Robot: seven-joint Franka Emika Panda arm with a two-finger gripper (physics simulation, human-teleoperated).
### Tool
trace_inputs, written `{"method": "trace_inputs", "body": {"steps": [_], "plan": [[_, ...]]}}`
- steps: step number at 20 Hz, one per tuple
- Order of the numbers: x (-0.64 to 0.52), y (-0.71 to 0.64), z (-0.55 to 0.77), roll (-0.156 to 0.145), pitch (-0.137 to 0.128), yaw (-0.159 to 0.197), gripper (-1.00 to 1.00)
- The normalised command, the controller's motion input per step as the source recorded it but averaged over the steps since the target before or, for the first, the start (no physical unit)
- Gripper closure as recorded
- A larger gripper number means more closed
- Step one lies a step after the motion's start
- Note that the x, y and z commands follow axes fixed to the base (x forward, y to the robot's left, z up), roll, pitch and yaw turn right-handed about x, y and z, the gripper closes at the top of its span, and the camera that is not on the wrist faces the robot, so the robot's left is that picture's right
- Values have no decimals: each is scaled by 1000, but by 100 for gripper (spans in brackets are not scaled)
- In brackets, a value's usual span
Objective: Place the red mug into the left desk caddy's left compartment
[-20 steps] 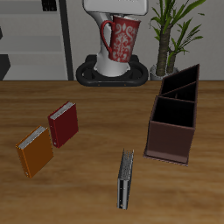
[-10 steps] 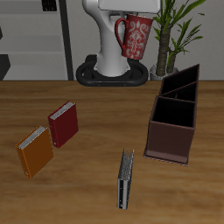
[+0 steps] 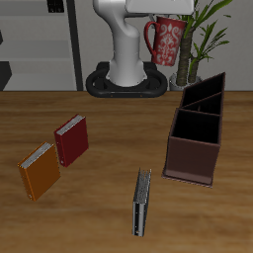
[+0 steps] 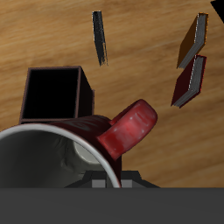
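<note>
The red mug, red with a pale pattern, hangs high in the air in front of the robot's base, handle toward the white arm. My gripper is shut on its rim from above and is mostly hidden. In the wrist view the mug's white inside and red handle fill the foreground. The left desk caddy, a dark maroon box with black dividers, stands on the table well below the mug and nearer the front edge. It also shows in the wrist view, one dark compartment visible past the mug.
A red book and an orange book lie together on the table. A grey book lies near the front edge. A potted plant stands behind the caddy, close to the mug.
The mug has moved steadily sideways in the gripper, away from the robot's column toward the plant and the caddy's side, staying high.
</note>
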Motion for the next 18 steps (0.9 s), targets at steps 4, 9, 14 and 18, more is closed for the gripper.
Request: {"method": "trace_inputs", "body": {"steps": [4, 9, 14, 18], "plan": [[-77, 201, -81, 17, 11, 2, 100], [-44, 163, -95, 11, 16, -8, 100], [-77, 295, -108, 20, 13, 2, 100], [-48, 238, -94, 39, 19, -4, 100]]}}
